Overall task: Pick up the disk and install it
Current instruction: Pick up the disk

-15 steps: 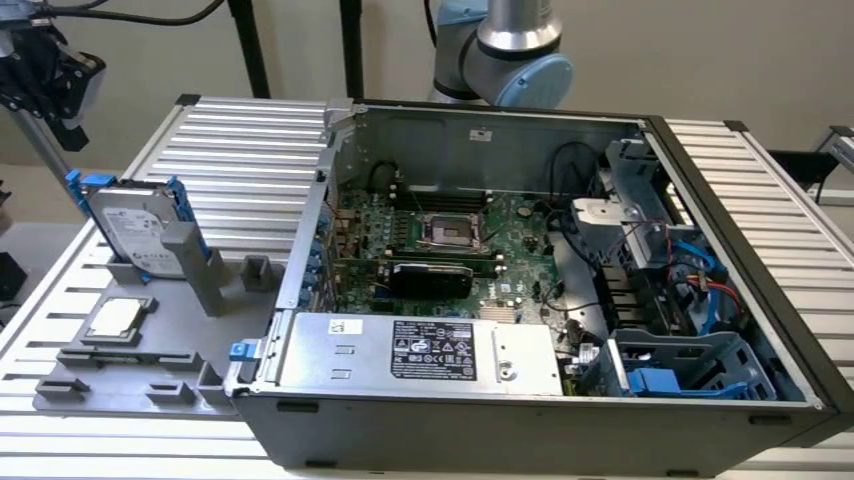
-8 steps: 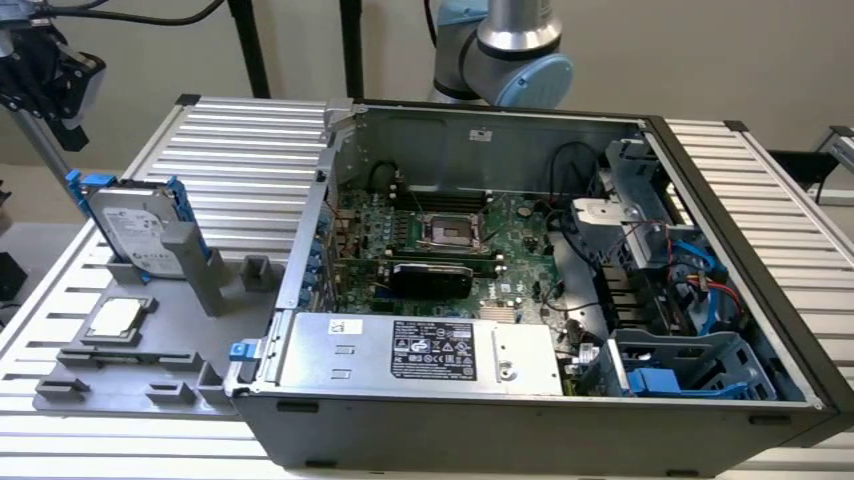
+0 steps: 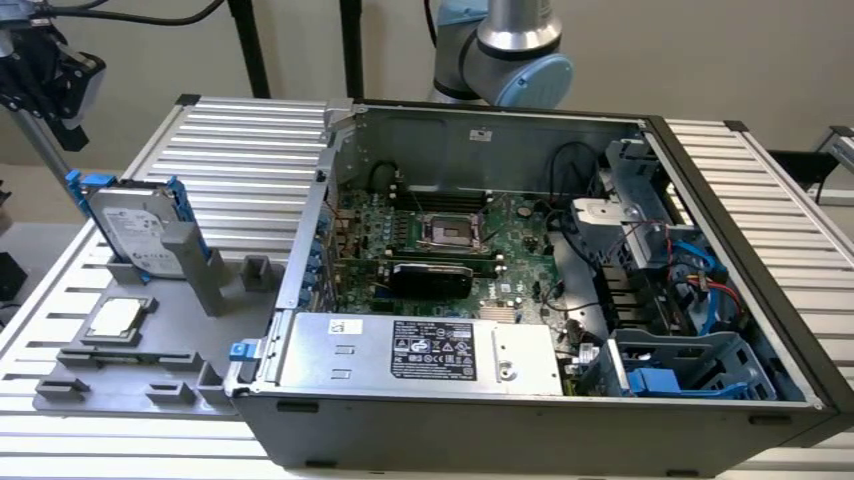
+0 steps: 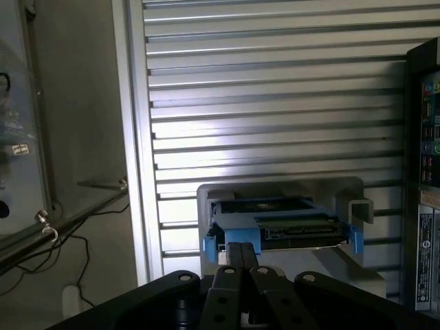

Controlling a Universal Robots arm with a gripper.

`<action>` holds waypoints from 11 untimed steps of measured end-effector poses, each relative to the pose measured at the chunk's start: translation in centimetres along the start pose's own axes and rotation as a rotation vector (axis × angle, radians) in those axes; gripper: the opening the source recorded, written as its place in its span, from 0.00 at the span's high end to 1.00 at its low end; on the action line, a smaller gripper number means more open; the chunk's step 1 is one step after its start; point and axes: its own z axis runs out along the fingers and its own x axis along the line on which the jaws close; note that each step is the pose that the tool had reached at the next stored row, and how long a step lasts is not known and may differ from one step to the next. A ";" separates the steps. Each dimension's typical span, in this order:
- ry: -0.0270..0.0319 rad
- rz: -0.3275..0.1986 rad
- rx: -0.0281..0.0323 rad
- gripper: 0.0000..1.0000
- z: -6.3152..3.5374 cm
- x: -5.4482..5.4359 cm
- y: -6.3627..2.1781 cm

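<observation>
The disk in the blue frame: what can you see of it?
The disk is a flat silver-grey metal slab with a white label, clipped in a blue plastic frame. It stands on edge in the grey stand, to the exterior view's left of the open case. Only the stand touches it; the shut gripper is apart from it.

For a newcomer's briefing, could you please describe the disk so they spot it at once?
Beside the open computer case, on the exterior view's left, lies a grey fixture tray. The disk stands on edge at its far end: a silver-grey slab in a bright blue frame, unlike the small square chip lying flat in front.
</observation>
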 end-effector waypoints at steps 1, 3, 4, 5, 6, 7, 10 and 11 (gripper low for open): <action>0.0000 0.000 0.0000 0.89 0.00 0.0 0.00; 0.0000 0.000 0.0000 0.89 0.00 0.0 0.00; 0.0000 0.000 0.0000 0.89 0.00 0.0 0.00; 0.0000 0.000 0.0001 0.89 0.00 0.0 0.02; -0.0004 -0.002 0.0004 0.89 -0.01 0.1 0.10; -0.0009 -0.015 0.0000 0.89 0.00 0.1 0.10; -0.0028 -0.070 -0.0007 0.89 -0.01 0.1 0.10; -0.0035 -0.088 -0.0010 0.89 -0.01 0.1 0.10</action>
